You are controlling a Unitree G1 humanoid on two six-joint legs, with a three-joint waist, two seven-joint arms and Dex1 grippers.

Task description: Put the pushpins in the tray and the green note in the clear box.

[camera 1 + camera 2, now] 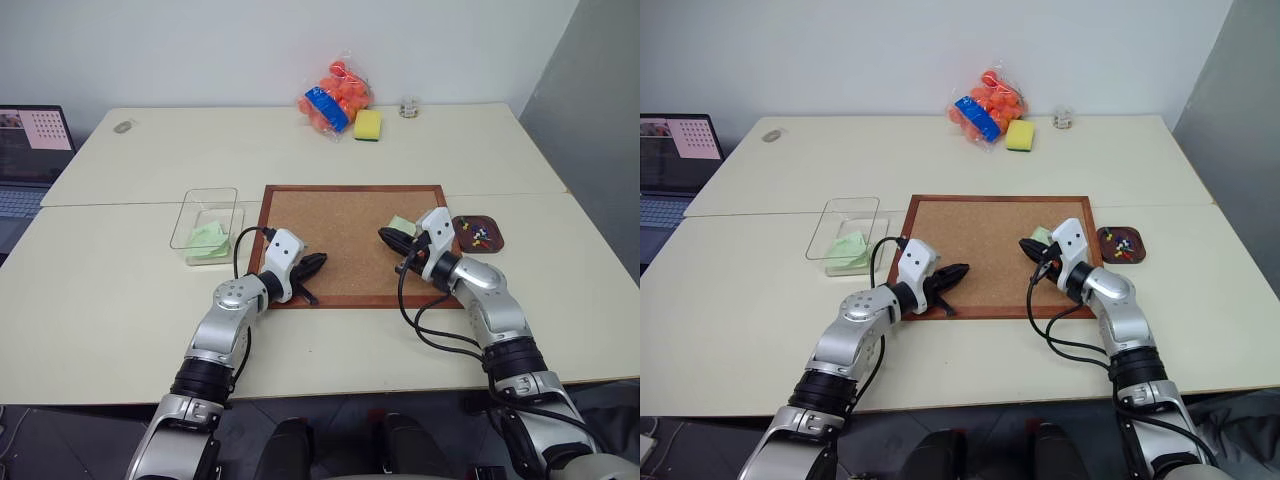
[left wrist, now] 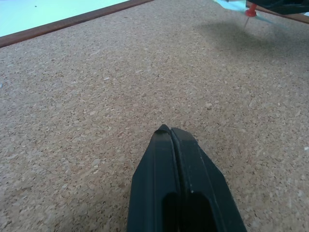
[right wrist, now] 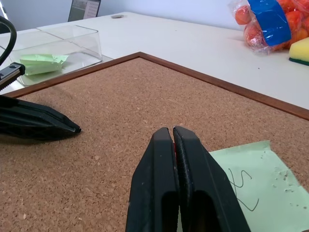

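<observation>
The green note (image 1: 402,223) lies flat on the cork board's right side, with scribbles on it (image 3: 251,193). My right gripper (image 1: 385,235) hovers just left of the note, shut on a red pushpin (image 2: 250,13) whose point hangs above the cork. My left gripper (image 1: 322,260) is shut and empty over the board's lower left (image 2: 169,129). The dark brown tray (image 1: 478,233) sits right of the board and holds several pushpins (image 1: 480,235). Left of the board, the clear box (image 1: 190,215) holds crumpled pale green paper (image 1: 208,238).
The wood-framed cork board (image 1: 340,235) lies at the table's centre. A bag of orange things (image 1: 335,100), a yellow sponge (image 1: 368,124) and a small clear object (image 1: 408,107) are at the back. A laptop (image 1: 30,150) stands at the far left.
</observation>
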